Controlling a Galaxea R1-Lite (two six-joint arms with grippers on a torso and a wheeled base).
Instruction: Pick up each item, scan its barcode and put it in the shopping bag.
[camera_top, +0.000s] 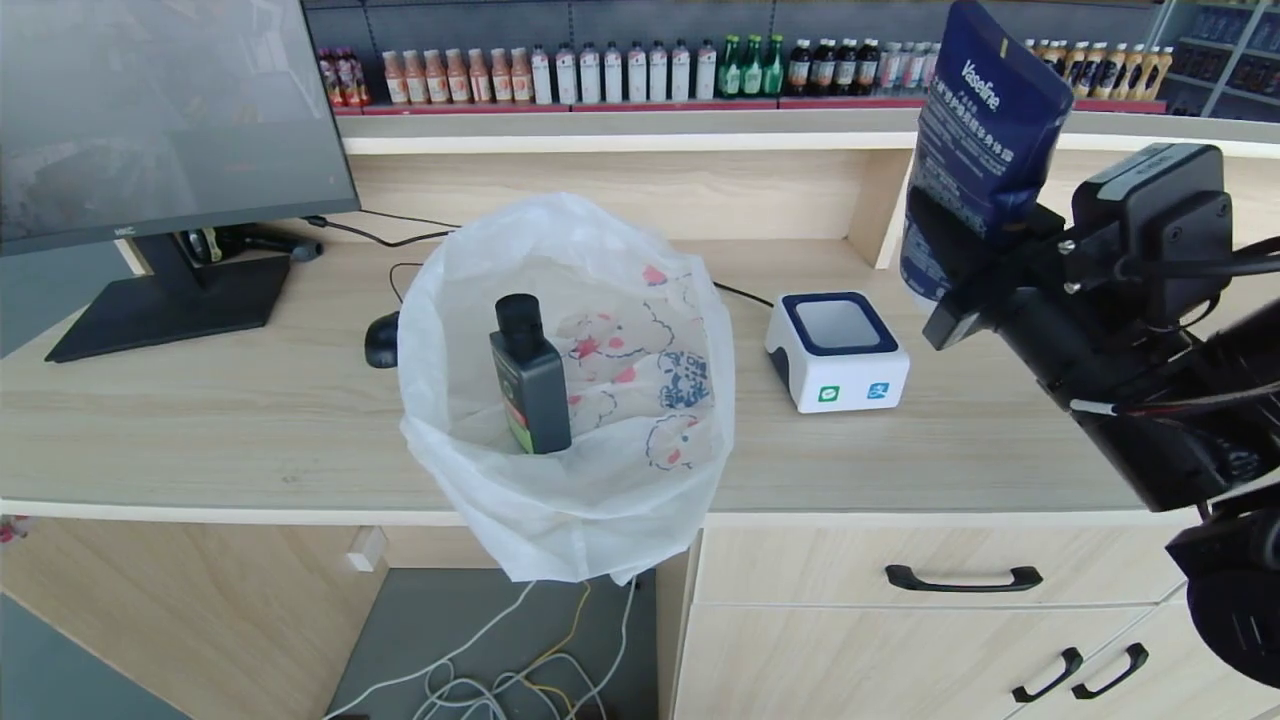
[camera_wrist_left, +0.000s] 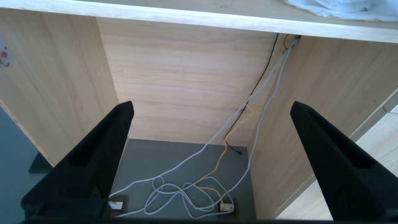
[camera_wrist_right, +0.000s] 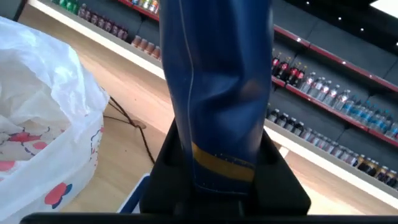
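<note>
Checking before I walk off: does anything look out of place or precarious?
The shopping bag sags over the front edge of the counter, partly unsupported, with a black bottle standing inside; it might slip as more goes in. The right gripper holds the blue pouch aloft. Nothing looks spilled or damaged.

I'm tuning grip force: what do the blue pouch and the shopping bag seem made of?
Blue pouch: probably soft plastic film, faintly glossy; it creases in the grip. Shopping bag: thin translucent white plastic or non-woven fabric, matte; it wrinkles and slumps.
</note>
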